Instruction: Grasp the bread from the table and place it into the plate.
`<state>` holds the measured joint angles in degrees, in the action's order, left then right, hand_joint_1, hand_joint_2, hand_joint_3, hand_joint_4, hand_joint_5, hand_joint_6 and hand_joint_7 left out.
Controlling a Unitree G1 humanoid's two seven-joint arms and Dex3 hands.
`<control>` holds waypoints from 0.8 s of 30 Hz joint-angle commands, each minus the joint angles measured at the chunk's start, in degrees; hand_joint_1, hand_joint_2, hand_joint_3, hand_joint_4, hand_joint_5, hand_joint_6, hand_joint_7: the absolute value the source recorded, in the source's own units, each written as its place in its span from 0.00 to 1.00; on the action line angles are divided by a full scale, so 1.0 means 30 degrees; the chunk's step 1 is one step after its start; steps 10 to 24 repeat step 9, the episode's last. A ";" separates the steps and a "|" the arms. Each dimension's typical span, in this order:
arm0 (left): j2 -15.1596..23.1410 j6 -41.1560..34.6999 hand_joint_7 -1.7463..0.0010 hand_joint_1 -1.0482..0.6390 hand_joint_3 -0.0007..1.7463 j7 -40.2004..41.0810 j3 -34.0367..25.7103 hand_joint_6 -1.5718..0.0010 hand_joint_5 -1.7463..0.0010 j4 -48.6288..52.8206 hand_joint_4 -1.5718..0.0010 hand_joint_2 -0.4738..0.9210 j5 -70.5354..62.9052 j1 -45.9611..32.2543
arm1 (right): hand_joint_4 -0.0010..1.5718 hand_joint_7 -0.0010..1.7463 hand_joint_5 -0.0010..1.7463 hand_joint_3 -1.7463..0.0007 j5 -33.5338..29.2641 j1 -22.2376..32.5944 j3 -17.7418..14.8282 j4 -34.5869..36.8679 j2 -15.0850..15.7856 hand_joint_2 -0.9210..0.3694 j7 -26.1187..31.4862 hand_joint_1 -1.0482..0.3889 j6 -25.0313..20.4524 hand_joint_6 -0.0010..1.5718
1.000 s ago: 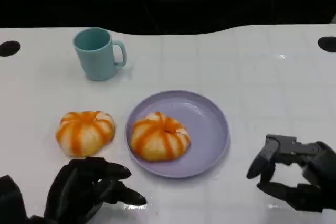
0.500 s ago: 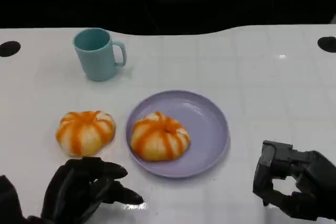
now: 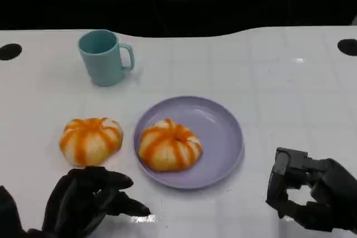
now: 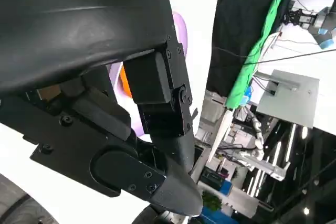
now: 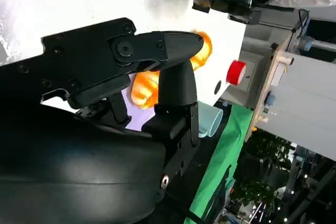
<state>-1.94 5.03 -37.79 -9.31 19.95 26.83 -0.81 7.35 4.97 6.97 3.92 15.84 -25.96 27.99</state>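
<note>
Bread (image 3: 169, 145) lies in the plate (image 3: 223, 132); another bread (image 3: 90, 140) beside it

Bare table (image 3: 290, 98) right of the plate (image 3: 223, 137) — mug (image 3: 104, 57) stands far back-left.

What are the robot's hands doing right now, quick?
Left hand: open, fingers spread, holding nothing, near the bread on the table.
Right hand: fingers curled in, holding nothing.
</note>
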 commanded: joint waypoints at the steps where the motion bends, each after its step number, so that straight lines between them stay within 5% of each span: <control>1: 0.0399 0.0191 1.00 0.04 0.00 -0.0244 -0.0183 0.01 0.88 0.0280 0.00 0.91 0.0054 0.0148 | 0.50 1.00 1.00 0.85 -0.0473 -0.0242 -0.0329 0.0511 0.0168 0.00 -0.0034 0.44 0.0658 0.35; 24: 0.0340 0.0179 1.00 0.04 0.00 -0.0269 -0.0195 0.01 0.88 0.0403 0.00 0.90 0.0070 0.0196 | 0.52 1.00 1.00 0.86 -0.0637 -0.0482 -0.0299 0.1010 0.0023 0.00 -0.0094 0.45 0.1352 0.37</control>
